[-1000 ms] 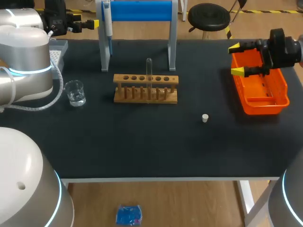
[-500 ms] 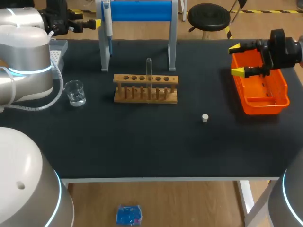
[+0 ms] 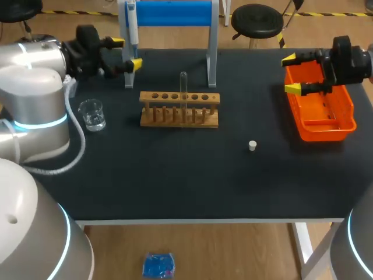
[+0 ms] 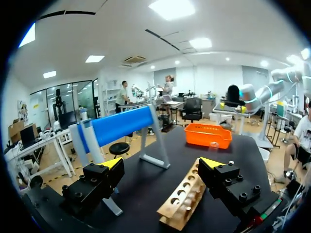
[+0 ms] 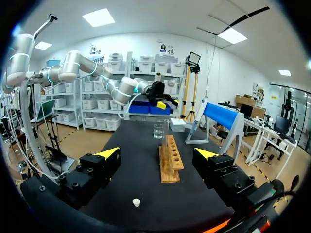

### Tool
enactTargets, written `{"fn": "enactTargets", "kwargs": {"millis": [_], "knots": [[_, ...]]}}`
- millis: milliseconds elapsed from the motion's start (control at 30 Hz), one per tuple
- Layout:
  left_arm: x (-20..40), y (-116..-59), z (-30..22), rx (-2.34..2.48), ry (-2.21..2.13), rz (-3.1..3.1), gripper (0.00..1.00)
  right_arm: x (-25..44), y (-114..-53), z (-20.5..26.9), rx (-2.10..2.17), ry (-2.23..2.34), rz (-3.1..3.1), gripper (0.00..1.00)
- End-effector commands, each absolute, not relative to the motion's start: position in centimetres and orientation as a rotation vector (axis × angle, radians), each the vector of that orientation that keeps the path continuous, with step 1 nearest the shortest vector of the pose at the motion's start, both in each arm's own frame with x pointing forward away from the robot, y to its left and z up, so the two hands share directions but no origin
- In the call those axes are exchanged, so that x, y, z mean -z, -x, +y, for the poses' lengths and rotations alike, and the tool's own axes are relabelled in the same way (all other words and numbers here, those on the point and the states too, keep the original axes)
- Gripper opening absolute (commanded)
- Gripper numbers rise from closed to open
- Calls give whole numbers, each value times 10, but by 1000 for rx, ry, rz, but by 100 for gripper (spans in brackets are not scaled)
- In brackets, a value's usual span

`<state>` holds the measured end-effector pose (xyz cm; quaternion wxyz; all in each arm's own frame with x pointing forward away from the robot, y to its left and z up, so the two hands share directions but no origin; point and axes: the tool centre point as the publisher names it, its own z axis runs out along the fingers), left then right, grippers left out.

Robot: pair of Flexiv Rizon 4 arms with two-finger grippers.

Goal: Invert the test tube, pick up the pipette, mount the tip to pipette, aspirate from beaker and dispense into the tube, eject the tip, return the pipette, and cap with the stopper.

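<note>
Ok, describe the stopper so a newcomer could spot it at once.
Start at the wooden rack in the middle of the black table. Between it and the orange tray, nearer the front edge, sits the stopper. It is the only small white plug, standing alone with nothing touching it.

The desk (image 3: 175, 175) carries one test tube (image 3: 183, 86), one wooden rack (image 3: 179, 111), one beaker (image 3: 92, 114) and one stopper (image 3: 252, 146). Also one orange bin (image 3: 322, 114), one blue stand (image 3: 175, 13) and one pipette (image 3: 132, 29).
</note>
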<state>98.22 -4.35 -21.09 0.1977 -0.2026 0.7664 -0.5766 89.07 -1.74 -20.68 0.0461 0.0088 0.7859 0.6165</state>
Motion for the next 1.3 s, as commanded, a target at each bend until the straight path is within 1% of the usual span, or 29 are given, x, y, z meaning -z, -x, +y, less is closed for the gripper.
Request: {"fn": "enactTargets", "kwargs": {"millis": [33,500,1000,1300], "knots": [[219,-967,-53,1659,532,2111,100,206,-890,-18,-1880,-27,2400,100],[243,-949,-62,1691,594,2124,100,206,-890,-18,-1880,-27,2400,100],[244,-947,-61,1696,578,2122,100,206,-890,-18,-1880,-27,2400,100],[244,-947,-61,1696,578,2122,100,218,-889,50,-1852,51,2491,100]]}}
